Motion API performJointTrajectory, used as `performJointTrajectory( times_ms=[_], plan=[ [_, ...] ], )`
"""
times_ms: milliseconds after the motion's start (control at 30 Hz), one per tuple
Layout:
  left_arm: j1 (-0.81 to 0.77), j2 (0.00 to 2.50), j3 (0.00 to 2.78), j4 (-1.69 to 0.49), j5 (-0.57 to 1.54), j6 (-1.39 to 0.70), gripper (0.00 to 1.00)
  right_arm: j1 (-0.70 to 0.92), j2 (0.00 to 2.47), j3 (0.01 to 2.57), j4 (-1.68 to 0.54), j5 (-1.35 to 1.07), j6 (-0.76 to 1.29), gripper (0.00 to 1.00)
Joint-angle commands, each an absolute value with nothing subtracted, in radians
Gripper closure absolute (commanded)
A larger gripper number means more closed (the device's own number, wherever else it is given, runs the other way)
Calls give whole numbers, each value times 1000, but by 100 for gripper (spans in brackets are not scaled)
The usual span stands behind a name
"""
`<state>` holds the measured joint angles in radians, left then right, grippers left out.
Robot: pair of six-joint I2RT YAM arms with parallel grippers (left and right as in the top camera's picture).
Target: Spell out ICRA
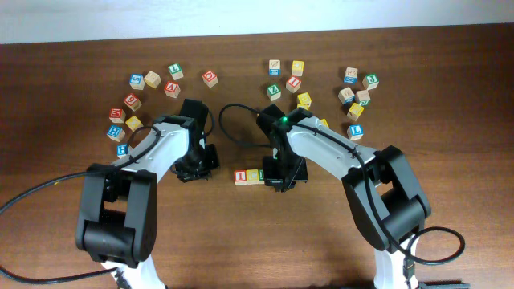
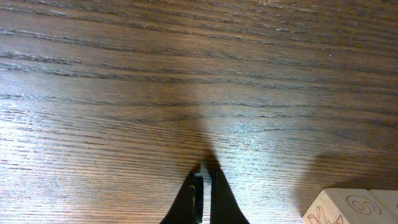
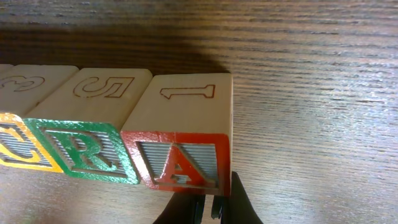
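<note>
Block row [image 1: 248, 177] lay on the bench [image 1: 241, 249] btw the two tools. From overhead only the I block [image 1: 240, 177], the C block [image 1: 255, 175] beside it and part of the R block showed. The rest of the row was hidden under the right tool [image 1: 283, 172].

Right wrist view: the A block [image 3: 180, 163], red-framed, sat just ahead of the tool tips and a bit to their left. The R block [image 3: 87, 155], green-framed, touched A's left side. C, yellow-framed, came next on the left and was cut by the frame edge. Letters were on the top faces; side faces were carved 1, 5 and 3 respectively. The right tool's fingers were closed together w/ only a slit btw them, gripping nothing. One fingertip overlapped A's lower corner in view; couldn't tell if it touched.

The left tool [image 1: 197, 163] stood near the I end of the row but apart from it. Its wrist view showed the fingers closed tight, nothing held, tips over bare wood. A pale block corner [image 2: 339, 208] showed off to the tool's right.

Loose blocks [image 1: 152, 80] were scattered well beyond both tools, in two clusters.
</note>
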<state>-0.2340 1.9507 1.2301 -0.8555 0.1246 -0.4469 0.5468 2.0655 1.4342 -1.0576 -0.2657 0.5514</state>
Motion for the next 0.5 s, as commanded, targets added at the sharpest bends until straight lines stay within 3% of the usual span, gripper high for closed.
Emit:
performJointTrajectory(
  times_ms=[0,467],
  plan=[
    [-231,1977,1225,-846,96,-459,100,550,2033,1430,-1055,-281,564,96],
    [-231,1977,1225,-846,97,-459,100,551,2033,1430,-1039,-281,578,96]
  ],
)
